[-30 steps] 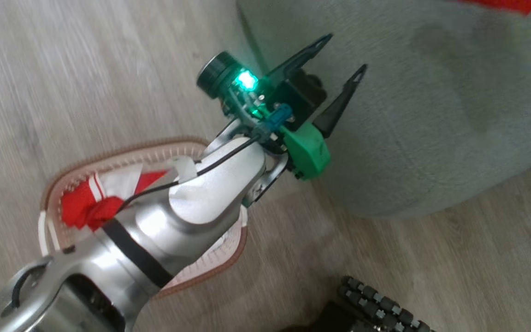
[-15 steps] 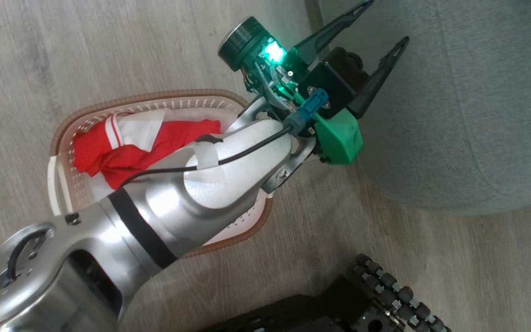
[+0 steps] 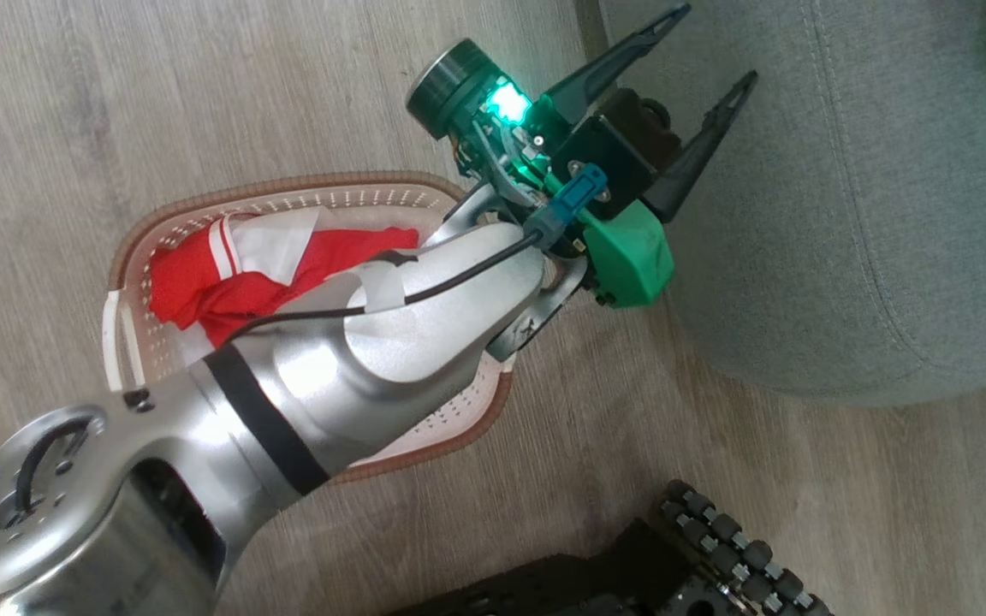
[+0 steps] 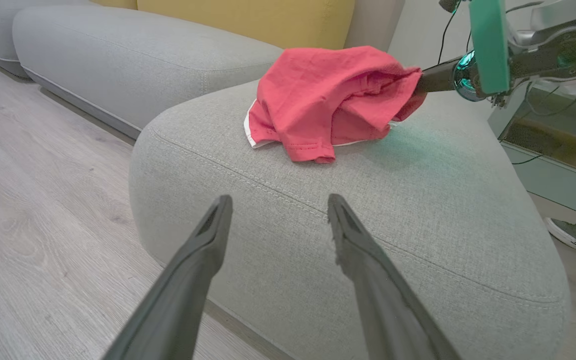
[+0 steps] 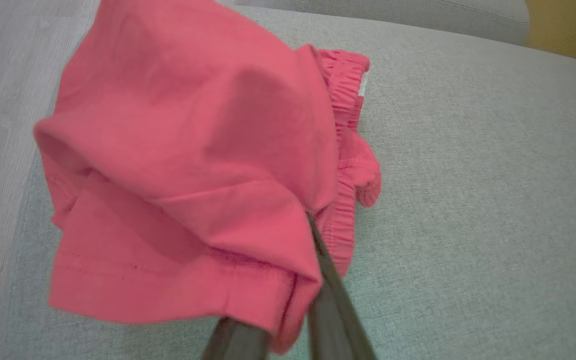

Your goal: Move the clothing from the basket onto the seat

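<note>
The white basket [image 3: 288,184] with its brown rim stands on the floor, partly under my left forearm. A red garment with white panels and stripes [image 3: 193,282] lies in it. My left gripper [image 3: 715,47] is open and holds nothing; it hangs by the near edge of the grey-green seat [image 3: 887,214]. The left wrist view shows that gripper [image 4: 278,200] aimed at the seat [image 4: 418,210], where a red garment with thin white edging [image 4: 328,95] rests in a heap. My right gripper [image 4: 425,81] is shut on that garment's far side. Cloth [image 5: 183,165] drapes over the right gripper [image 5: 308,225].
Pale wood floor surrounds the basket. My wheeled base [image 3: 715,556] is at the bottom. Behind the seat are another grey sofa section [image 4: 118,55] and a yellow cushion [image 4: 248,20]. A shoe [image 4: 575,235] lies on the floor right of the seat.
The head camera has swung, so the basket and seat sit further right in the picture and more of the basket shows. My left gripper stays open by the seat's edge.
</note>
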Tool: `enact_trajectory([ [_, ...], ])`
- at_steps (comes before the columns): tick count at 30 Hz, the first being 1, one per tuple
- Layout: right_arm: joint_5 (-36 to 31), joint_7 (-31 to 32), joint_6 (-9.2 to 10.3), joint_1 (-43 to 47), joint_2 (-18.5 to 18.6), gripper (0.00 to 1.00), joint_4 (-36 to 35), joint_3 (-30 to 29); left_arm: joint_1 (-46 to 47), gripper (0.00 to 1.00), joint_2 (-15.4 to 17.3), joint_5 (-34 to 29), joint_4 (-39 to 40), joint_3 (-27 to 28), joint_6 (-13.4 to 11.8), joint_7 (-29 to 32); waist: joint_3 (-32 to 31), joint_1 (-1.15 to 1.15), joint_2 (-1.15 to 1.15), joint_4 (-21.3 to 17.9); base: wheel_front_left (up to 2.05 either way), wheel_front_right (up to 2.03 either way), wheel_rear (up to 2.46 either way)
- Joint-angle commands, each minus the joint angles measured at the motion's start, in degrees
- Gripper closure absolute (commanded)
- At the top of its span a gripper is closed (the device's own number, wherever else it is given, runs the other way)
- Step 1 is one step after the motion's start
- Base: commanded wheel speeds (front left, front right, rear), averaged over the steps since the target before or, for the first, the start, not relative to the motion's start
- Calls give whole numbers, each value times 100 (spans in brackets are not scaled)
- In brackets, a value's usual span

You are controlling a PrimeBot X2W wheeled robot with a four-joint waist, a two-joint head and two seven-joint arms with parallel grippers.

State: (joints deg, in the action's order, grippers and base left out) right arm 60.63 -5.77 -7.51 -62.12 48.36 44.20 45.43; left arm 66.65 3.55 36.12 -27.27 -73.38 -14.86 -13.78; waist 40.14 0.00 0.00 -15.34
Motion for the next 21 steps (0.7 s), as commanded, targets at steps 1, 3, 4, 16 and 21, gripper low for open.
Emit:
enact_trajectory([
  [1, 187, -33, 2, 43, 393, 0, 57, 244, 190, 0, -67, 44, 135, 91, -56, -63, -41, 0, 0, 3, 0, 0, 0],
  [3, 334, 53, 2, -18, 435, 0, 77, 549, 181, 0, -67, 78, 105, 79, -68, -78, -111, 0, 0, 2, 0, 0, 0],
  [4, 390, 80, 2, -56, 465, 0, 84, 693, 171, 0, -67, 96, 92, 75, -80, -85, -150, 0, 0, -3, 0, 0, 0],
  [16, 1145, 447, 2, -323, 759, 0, -63, 1821, -106, 0, -67, 140, -22, 295, -132, -119, -691, 0, 0, -106, 0, 0, 0],
  [21, 1287, 352, 2, -444, 966, 0, -198, 2158, -272, 0, -67, -2, -1, 494, -104, -120, -864, 0, 0, -111, 0, 0, 0],
])
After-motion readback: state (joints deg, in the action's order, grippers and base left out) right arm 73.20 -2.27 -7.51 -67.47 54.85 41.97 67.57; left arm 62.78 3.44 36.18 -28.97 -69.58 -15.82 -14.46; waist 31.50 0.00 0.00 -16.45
